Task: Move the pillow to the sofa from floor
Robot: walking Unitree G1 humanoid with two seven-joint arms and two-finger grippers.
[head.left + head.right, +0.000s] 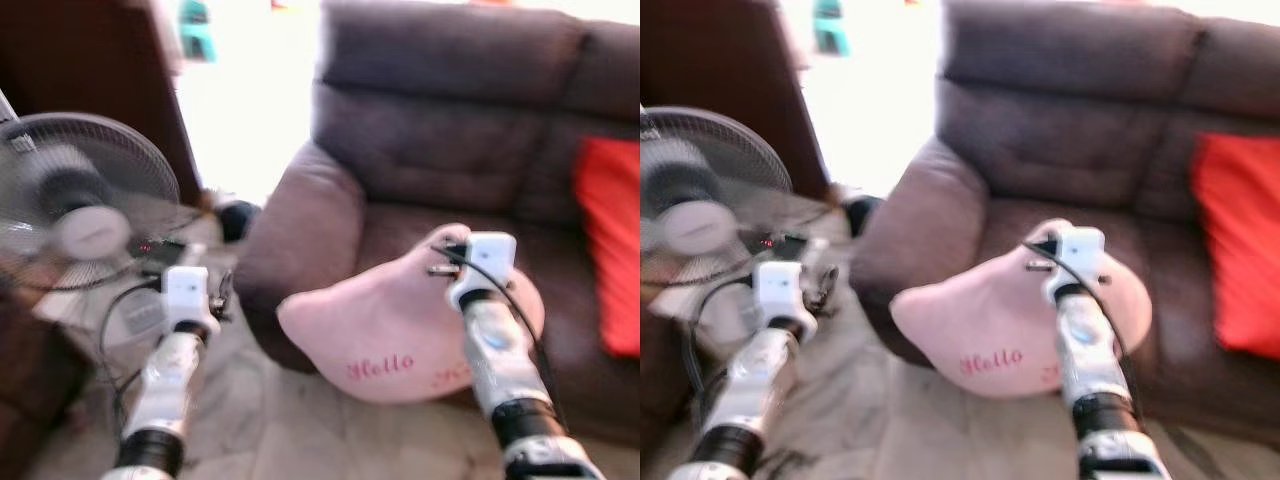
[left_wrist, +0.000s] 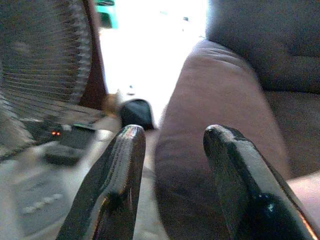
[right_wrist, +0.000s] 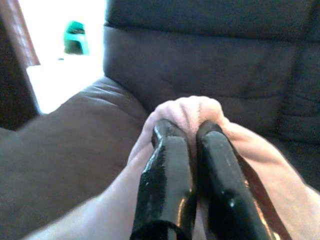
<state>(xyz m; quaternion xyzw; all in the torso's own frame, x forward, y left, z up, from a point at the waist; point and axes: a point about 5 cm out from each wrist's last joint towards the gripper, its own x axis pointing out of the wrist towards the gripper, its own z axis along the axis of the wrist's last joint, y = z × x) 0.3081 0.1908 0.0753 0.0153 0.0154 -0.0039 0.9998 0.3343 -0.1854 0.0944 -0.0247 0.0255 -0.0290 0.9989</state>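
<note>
A bunched top edge of the pink pillow (image 1: pixel 400 330) is pinched between the closed fingers of the right pincer (image 3: pixel 189 131), and the pillow is held up against the front of the dark sofa (image 1: pixel 450 140), over its seat edge. The left pincer (image 2: pixel 172 137) is held wide and empty near the sofa's armrest, with a standing fan (image 1: pixel 75 200) seen further to the left and a red cushion (image 1: pixel 610 240) set on the seat at the far right

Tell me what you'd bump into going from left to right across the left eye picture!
Fan → left gripper → pink pillow → right gripper, pinching the pillow's top → red cushion on the sofa.
</note>
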